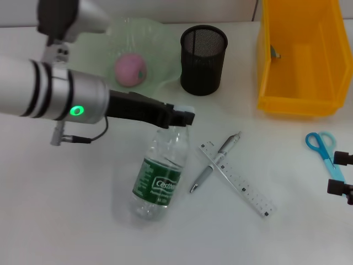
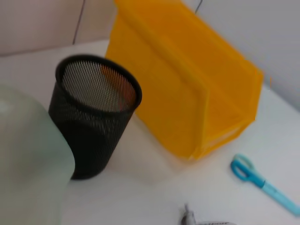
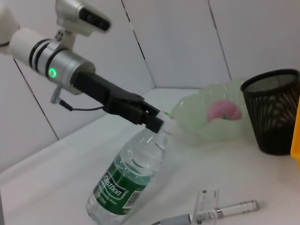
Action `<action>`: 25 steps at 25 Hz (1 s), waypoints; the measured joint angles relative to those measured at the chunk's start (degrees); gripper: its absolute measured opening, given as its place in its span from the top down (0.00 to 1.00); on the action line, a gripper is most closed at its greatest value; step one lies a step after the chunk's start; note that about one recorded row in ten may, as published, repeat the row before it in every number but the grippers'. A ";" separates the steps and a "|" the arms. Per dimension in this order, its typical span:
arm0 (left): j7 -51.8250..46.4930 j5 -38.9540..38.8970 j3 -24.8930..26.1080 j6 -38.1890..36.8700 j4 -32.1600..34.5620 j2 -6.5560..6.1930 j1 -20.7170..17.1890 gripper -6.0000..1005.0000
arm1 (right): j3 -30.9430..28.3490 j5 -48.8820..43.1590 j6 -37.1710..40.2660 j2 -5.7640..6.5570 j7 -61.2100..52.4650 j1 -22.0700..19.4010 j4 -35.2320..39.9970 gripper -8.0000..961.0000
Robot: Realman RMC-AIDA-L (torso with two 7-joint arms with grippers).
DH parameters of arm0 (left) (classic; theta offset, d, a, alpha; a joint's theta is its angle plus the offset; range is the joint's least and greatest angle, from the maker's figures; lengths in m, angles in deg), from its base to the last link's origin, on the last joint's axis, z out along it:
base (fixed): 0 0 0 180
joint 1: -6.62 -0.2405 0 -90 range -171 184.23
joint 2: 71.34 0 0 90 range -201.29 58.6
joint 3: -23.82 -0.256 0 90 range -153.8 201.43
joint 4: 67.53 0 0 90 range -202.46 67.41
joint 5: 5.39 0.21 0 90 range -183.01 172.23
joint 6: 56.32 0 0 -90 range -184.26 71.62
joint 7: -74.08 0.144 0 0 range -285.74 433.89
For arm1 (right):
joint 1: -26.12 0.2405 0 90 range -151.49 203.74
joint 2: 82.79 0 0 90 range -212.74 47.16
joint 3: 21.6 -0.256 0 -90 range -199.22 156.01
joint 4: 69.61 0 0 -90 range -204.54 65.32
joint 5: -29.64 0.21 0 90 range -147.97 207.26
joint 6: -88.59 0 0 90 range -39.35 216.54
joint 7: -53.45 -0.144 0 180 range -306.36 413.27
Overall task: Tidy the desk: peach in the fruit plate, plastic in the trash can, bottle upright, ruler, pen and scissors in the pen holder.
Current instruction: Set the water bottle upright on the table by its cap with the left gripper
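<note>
My left gripper [image 1: 185, 117] pinches the neck of the clear plastic bottle [image 1: 159, 175], which stands tilted on the white tabletop [image 1: 66, 210]. Behind the bottle, the pink peach [image 1: 130, 70] lies in the translucent plate [image 1: 160, 44]. Right of the bottle, a silver pen [image 1: 214, 162] crosses a flat ruler [image 1: 238, 180]; blue scissors [image 1: 324, 148] lie farther right, by my right gripper [image 1: 342, 174], whose fingers I cannot tell.
</note>
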 joint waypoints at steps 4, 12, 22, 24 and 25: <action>9.48 -7.64 3.77 -0.13 -0.30 0.00 -4.40 0.56 | 0.00 0.38 0.00 -0.33 -0.62 0.59 -0.07 0.15; 26.91 -20.68 9.06 -1.22 -1.96 -0.07 -11.70 0.56 | 0.00 0.85 0.00 -1.28 -2.14 1.67 -0.09 0.15; 44.77 -32.17 17.58 -4.61 -13.53 -0.15 -11.28 0.56 | 0.00 2.97 -0.18 -2.19 -2.28 2.10 -1.51 0.15; 48.57 -33.47 19.24 -4.70 -16.53 -0.16 -10.40 0.56 | 0.00 3.46 -0.38 -2.20 -2.21 2.24 -2.41 0.15; 50.32 -34.28 19.75 -4.75 -17.80 -0.17 -10.11 0.56 | 0.00 3.70 -0.48 -2.22 -2.11 2.30 -2.78 0.15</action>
